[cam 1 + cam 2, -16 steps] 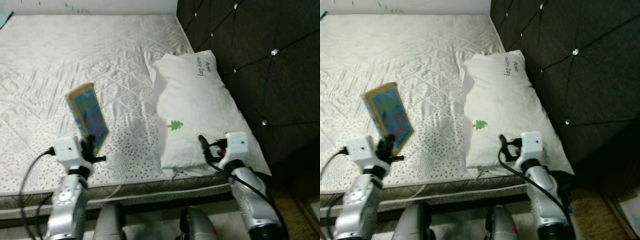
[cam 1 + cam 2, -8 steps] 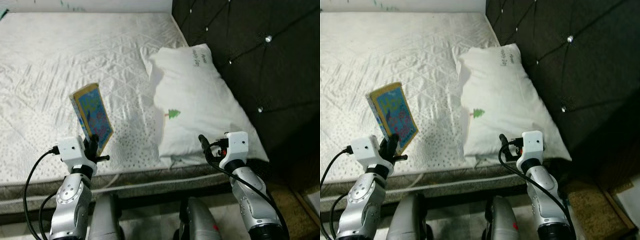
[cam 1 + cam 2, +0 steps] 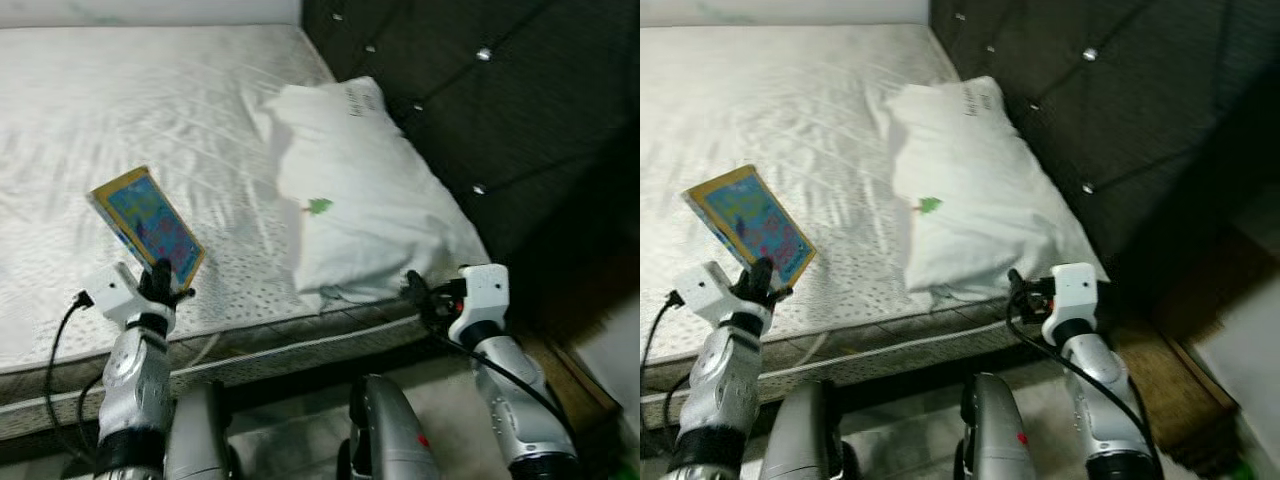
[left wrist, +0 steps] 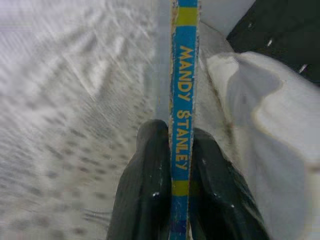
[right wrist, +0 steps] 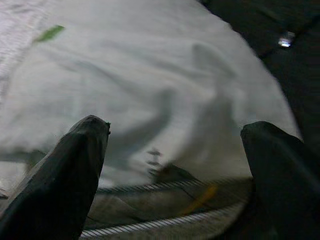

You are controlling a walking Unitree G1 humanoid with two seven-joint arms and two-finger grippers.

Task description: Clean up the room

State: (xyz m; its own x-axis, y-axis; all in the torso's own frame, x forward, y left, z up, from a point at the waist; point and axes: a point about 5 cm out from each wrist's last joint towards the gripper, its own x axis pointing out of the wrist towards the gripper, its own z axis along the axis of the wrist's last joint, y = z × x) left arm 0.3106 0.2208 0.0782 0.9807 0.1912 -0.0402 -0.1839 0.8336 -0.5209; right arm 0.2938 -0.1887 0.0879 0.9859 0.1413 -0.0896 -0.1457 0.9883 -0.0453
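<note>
My left gripper [image 3: 160,277] is shut on a thin picture book [image 3: 147,224] with a blue cover and yellow border, held upright above the near edge of the mattress [image 3: 150,110]. The left wrist view shows the book's blue spine [image 4: 180,100] clamped between the two black fingers [image 4: 145,185]. My right gripper [image 3: 416,291] is open, with nothing between its fingers [image 5: 75,170], just off the near corner of a white pillow [image 3: 350,200]. The pillow [image 5: 150,85] lies on the mattress against the headboard.
A dark tufted headboard [image 3: 470,110] runs along the right side of the bed. The mattress side and bed frame [image 3: 290,350] stand right before me. A brown wooden piece of furniture stands at the lower right, beside the bed.
The camera has swung to the right and the whole scene has shifted left. The book stays clamped in the left gripper. The right gripper remains open near the pillow's corner.
</note>
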